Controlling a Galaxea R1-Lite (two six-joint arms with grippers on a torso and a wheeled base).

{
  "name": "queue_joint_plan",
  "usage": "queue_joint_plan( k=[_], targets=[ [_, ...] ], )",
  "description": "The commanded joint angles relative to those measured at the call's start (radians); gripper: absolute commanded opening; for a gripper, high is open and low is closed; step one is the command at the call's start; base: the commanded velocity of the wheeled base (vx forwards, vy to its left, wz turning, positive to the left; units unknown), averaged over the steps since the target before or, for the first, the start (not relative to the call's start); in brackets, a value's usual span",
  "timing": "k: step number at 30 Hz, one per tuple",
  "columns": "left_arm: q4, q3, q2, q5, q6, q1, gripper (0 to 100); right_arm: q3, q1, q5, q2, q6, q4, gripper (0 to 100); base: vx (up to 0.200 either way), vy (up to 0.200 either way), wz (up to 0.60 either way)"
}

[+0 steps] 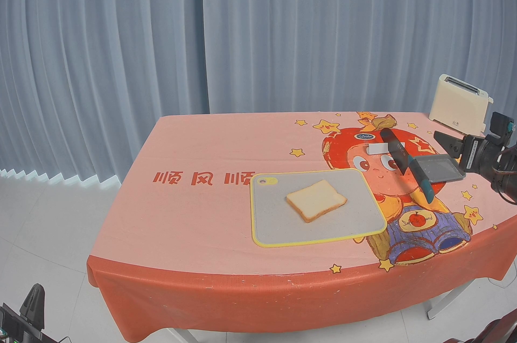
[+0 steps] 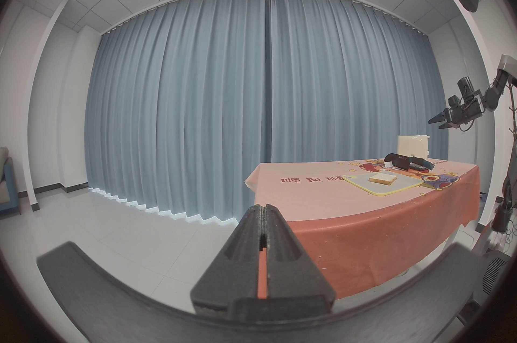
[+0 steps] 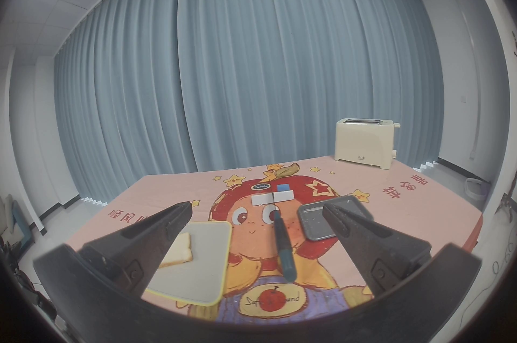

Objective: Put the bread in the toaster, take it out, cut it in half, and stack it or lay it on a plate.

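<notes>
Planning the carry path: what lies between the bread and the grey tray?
The knife lies between bread and tray, seen in the head view.

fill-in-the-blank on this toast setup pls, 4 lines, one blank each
1. The bread lies on the ____, not in the toaster.
2. The knife lies next to the dark ____.
3. The right pincer is ____.
4. The left pincer, low and off the table, is ____.
Missing words: cutting board; tray; open; shut.
</notes>
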Motion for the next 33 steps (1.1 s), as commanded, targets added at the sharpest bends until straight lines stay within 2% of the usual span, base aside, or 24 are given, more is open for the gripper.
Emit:
queue_joint_plan(
  k=[1, 2, 5, 14, 33],
  targets=[
    [-0.001, 0.018, -0.016, 0.0, 0.0, 0.0, 0, -0.032, -0.086, 0.045, -0.033, -0.024, 0.044, 100, 0.0, 0.0, 0.0],
    [-0.001, 0.018, -0.016, 0.0, 0.0, 0.002, 0, -0.032, -0.086, 0.045, -0.033, -0.024, 0.044, 100, 0.0, 0.0, 0.0],
    [-0.001, 0.018, -0.016, 0.0, 0.0, 0.0, 0, -0.026, -0.115, 0.088, -0.031, -0.069, 0.05, 100, 0.0, 0.0, 0.0],
    [-0.001, 0.018, -0.016, 0.0, 0.0, 0.0, 0, -0.042, -0.144, 0.08, -0.034, -0.083, 0.139, 100, 0.0, 0.0, 0.0],
    [-0.001, 0.018, -0.016, 0.0, 0.0, 0.0, 0, 0.028, -0.149, 0.12, 0.006, -0.13, 0.127, 100, 0.0, 0.0, 0.0]
  ],
)
